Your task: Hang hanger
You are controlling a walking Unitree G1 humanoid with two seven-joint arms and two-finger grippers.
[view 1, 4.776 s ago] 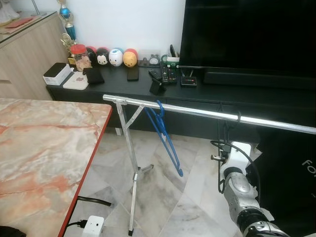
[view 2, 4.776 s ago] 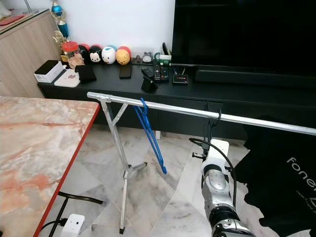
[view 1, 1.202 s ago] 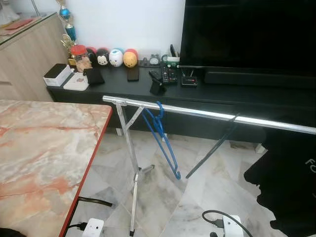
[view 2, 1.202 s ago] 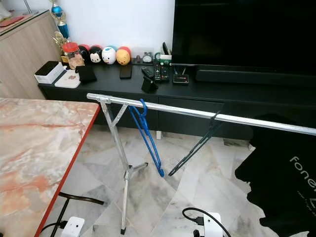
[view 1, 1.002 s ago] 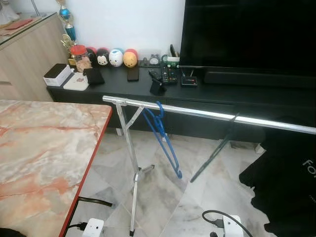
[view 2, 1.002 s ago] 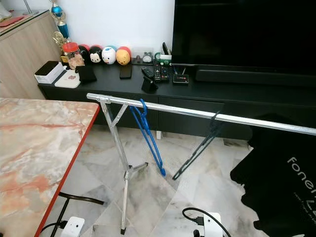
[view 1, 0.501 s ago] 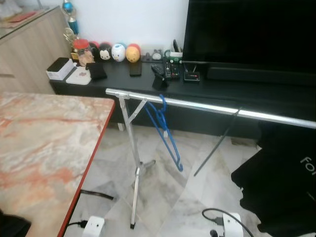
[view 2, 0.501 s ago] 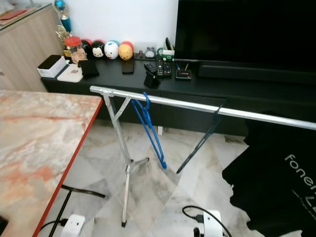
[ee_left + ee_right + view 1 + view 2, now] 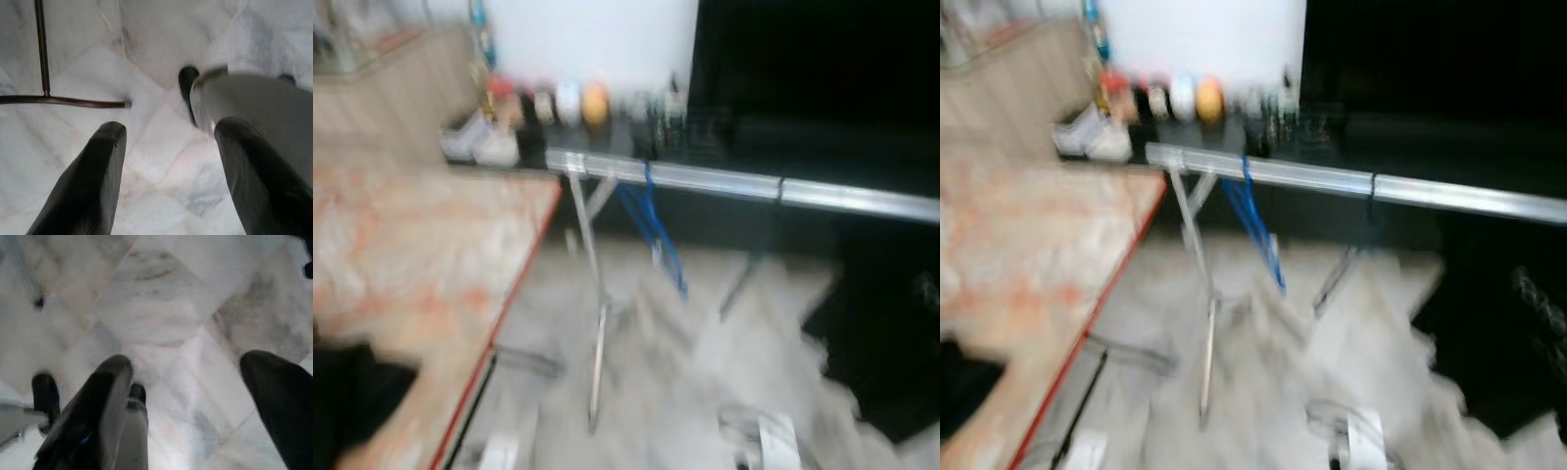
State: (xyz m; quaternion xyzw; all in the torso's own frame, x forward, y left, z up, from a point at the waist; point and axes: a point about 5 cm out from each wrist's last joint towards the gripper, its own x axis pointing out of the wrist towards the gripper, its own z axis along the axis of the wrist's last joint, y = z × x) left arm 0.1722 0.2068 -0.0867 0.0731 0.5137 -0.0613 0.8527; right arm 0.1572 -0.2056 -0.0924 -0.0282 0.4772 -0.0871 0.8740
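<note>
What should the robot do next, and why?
Probably stop and let the blurred view settle. Both hangers, blue and black, hang on the rail, and both grippers, left and right, are open, holding nothing, pointing at the floor.

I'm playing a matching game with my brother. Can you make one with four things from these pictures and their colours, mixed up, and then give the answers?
Things:
1. hanger nearer the table
2. clothes rail
3. table edge
4. left claw, open over the floor

Colours:
A. black
B. red
C. blue
D. silver

Pairs: 1-C, 2-D, 3-B, 4-A
</note>
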